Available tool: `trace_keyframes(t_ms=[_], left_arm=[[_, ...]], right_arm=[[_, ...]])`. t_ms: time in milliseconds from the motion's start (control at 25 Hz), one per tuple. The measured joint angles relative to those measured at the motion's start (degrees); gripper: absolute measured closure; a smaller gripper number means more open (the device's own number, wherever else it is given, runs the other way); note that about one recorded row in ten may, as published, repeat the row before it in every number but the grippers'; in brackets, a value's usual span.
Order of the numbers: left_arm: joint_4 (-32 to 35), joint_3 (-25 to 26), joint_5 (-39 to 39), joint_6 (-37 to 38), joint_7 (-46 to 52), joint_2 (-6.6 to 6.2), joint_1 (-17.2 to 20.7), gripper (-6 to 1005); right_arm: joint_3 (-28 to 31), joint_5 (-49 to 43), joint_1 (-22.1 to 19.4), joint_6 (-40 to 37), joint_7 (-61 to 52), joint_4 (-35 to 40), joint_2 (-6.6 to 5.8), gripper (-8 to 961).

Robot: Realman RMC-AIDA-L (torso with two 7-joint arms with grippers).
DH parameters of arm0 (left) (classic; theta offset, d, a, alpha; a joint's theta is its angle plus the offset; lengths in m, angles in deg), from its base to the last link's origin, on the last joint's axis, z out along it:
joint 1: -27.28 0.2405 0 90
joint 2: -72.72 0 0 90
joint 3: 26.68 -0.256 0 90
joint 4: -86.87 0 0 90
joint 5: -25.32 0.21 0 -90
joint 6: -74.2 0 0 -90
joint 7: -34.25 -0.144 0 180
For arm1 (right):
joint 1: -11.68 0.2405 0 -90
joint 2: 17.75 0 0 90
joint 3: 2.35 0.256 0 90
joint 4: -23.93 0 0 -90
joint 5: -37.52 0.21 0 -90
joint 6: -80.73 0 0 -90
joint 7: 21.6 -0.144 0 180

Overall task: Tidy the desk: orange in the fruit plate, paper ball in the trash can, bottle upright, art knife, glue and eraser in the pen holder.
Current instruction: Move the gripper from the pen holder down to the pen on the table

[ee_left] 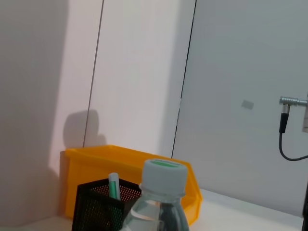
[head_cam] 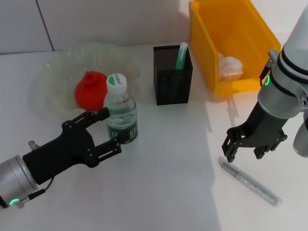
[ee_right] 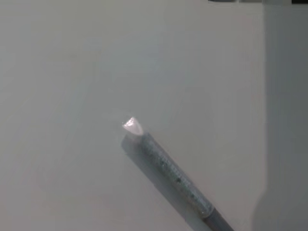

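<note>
Desk: white surface, carries all items.
Trash can: yellow-orange bin at rear R; paper ball lies inside, near the front wall.
Fruit plate: pale-green, wavy rim, rear L; orange sits in it.
Pen holder: black mesh cup between plate and bin; a green-and-white stick stands in it.
Bottle: upright, white cap up, just in front of the plate.
Left end effector: at the bottle, fingers spread either side of the body. Open; contact w/ bottle can't be confirmed. L wrist view shows cap at close range, pen holder and bin behind it.
Right end effector: fingers apart, pointing down, holding nothing, just above one end of a slim translucent tube lying flat on the desk, front R.
</note>
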Motion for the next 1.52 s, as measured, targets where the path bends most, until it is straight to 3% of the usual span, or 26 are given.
trace_keyframes(t_ms=[680,1520], left_arm=[[-0.06,0.28,0.0,-1.88,-0.07,0.08,-0.57,212],[-0.22,-0.12,0.02,-3.52,0.39,0.22,-1.31,213]], right_arm=[[5.43,0.9,-0.85,-0.43,24.04,-6.67,-0.16,321],[5.29,-0.15,3.3,1.97,32.44,-16.48,-0.57,322]])
